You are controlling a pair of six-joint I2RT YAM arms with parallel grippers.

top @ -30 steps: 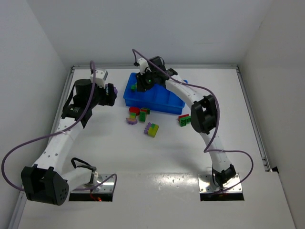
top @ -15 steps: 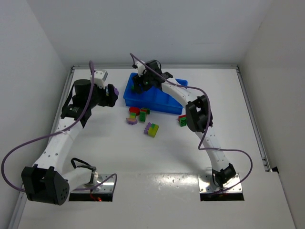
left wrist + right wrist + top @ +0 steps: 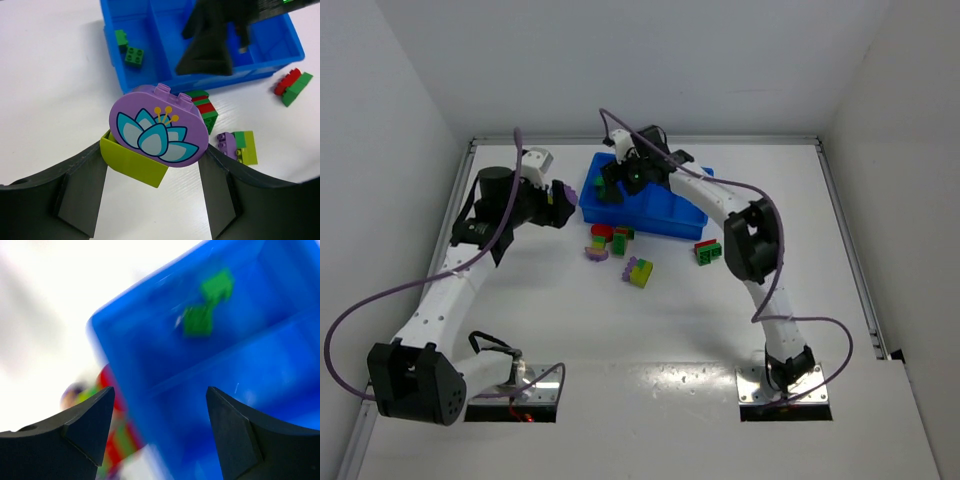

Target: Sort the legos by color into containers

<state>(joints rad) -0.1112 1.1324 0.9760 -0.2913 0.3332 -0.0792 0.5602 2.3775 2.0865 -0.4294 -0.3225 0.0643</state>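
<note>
The right hand (image 3: 613,182) hangs over the tray (image 3: 665,212) (left end), barring entry there.

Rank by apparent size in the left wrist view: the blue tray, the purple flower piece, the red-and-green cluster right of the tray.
1. blue tray
2. purple flower piece, though it sits close to the camera, which makes it look big
3. red-and-green cluster

No words, numbers or brand marks can be read in any view; the only printed sign is a blue-and-white flower with yellow stamens on the round purple brick (image 3: 157,132) at the centre of the left wrist view, and it bears no lettering.
</note>
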